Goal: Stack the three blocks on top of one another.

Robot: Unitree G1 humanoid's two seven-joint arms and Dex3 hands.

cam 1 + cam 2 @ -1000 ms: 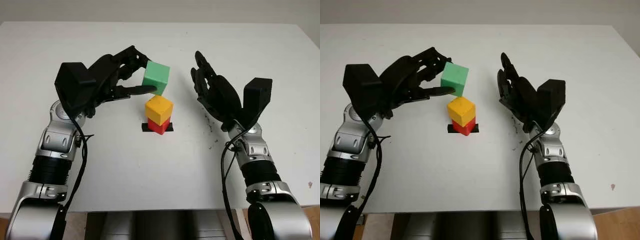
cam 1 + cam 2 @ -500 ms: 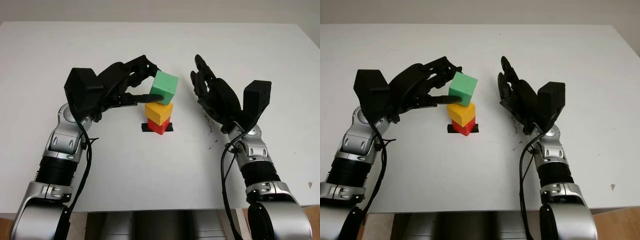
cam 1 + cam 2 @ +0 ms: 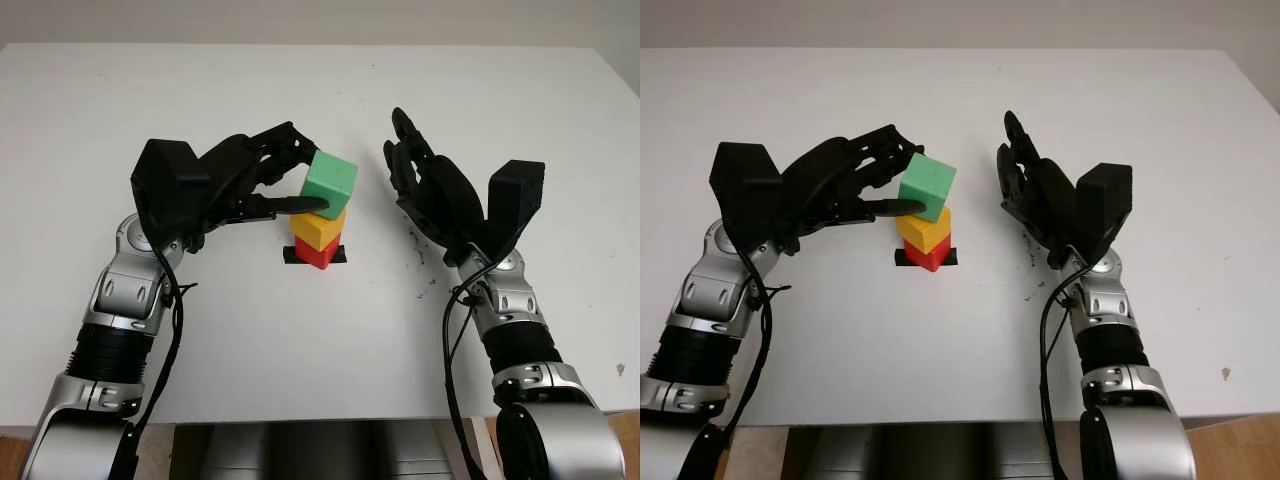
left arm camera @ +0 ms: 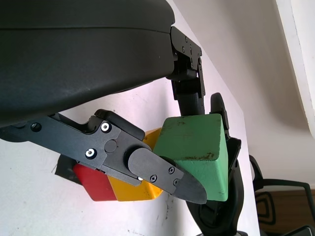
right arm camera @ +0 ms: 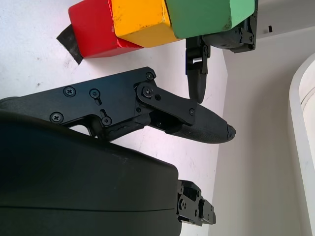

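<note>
Left hand (image 3: pixel 262 185) gripped green block (image 3: pixel 330 183), tilted over yellow (image 3: pixel 319 226) on red (image 3: pixel 316 253); contact possibly made. Right hand (image 3: pixel 432 193) open beside stack. Final placement; next: level block, release.

White table (image 3: pixel 300 330) filled most of the scene, its surface matte and evenly lit, with small dark scuffs (image 3: pixel 420 255) right of centre. A black tape patch (image 3: pixel 340 254) sat mid-table. Beyond the far edge ran a pale wall (image 3: pixel 300 20). Below the near edge, a grey base (image 3: pixel 320 450) and brown wooden floor (image 3: pixel 1240 450). A black chair (image 4: pixel 280 196) stood off by the white wall.
</note>
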